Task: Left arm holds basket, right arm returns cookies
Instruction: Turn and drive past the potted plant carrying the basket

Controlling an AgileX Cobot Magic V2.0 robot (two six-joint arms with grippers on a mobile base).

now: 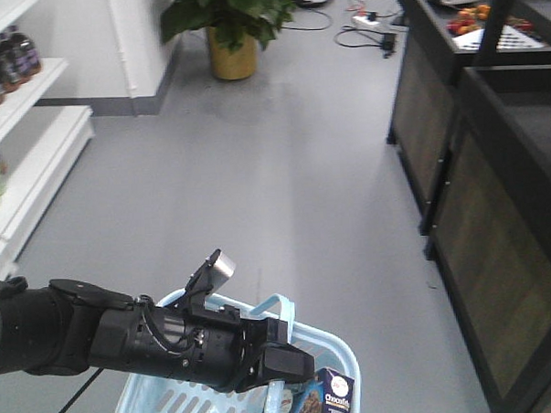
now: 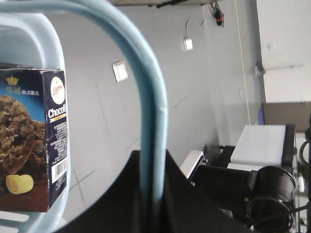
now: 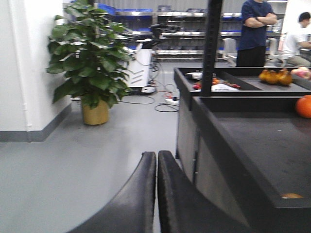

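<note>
While the thick black left arm's gripper (image 1: pixel 284 360) pinches the loop handle (image 1: pixel 285 305) of the light blue slotted plastic shopping basket (image 1: pixel 348 354), I see the dark navy cardboard cookie box (image 1: pixel 332 398) inside that basket, just below and right of the gripper, in the right-hand corner. It seems to stand upright, long axis vertical and printed front toward the front camera, though the frame edge cuts it off. From the left wrist, the handle runs between the two black fingers (image 2: pixel 112 204). The box sits left of the handle against the basket wall, barcode side facing the handle. My right gripper (image 3: pixel 156 162) has its fingers pressed together on nothing, pointing over grey floor (image 3: pixel 73 170) beside a dark counter (image 3: pixel 252 131).
</note>
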